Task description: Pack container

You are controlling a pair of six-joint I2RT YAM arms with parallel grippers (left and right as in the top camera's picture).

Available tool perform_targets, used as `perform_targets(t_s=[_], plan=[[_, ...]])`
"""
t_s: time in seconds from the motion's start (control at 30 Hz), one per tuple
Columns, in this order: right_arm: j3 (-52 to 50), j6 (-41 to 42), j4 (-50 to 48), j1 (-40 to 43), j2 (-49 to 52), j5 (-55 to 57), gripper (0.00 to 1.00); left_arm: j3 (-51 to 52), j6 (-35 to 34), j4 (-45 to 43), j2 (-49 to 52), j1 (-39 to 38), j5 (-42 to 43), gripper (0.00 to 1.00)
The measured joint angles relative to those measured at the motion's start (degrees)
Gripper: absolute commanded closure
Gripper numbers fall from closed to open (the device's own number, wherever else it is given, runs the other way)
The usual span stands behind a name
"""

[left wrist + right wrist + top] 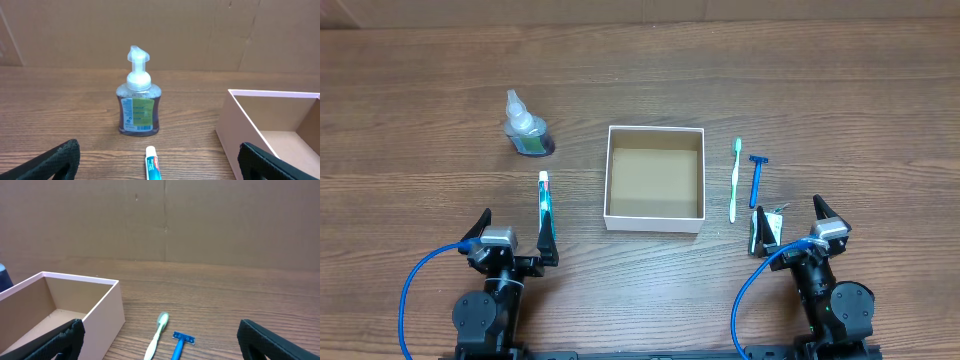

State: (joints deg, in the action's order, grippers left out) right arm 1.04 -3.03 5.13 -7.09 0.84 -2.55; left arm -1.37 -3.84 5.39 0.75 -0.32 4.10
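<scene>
The container (654,222) lies empty at the centre of the table (420,90); the left end effector (515,232) and right end effector (790,222) are spread wide, holding nothing; the toothbrush (736,180), at the container's 3 o'clock, is best gripped mid-handle, lifted over the rim and laid flat

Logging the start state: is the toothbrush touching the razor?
Apart. The overhead view shows a strip of bare table between the toothbrush and the razor along their length.
</scene>
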Motion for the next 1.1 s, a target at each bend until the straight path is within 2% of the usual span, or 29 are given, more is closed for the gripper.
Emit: perform_targets(t_s=[0.73, 0.83, 0.97, 1.1], plan=[[0.0, 0.0, 0.0, 0.0, 0.0, 0.0, 0.00, 0.0, -0.6, -0.2, 0.0, 0.0, 0.9, 0.00], [0.0, 0.0, 0.0, 0.0, 0.0, 0.0, 0.00, 0.0, -5.8, -0.8, 0.0, 0.0, 5.2, 0.00], [0.0, 0.0, 0.0, 0.0, 0.0, 0.0, 0.00, 0.0, -17.0, -1.6, 0.0, 0.0, 11.2, 0.00], [0.0, 0.0, 0.0, 0.0, 0.0, 0.0, 0.00, -0.2, -22.3, -1.3, 0.0, 0.0, 15.8, 0.00]])
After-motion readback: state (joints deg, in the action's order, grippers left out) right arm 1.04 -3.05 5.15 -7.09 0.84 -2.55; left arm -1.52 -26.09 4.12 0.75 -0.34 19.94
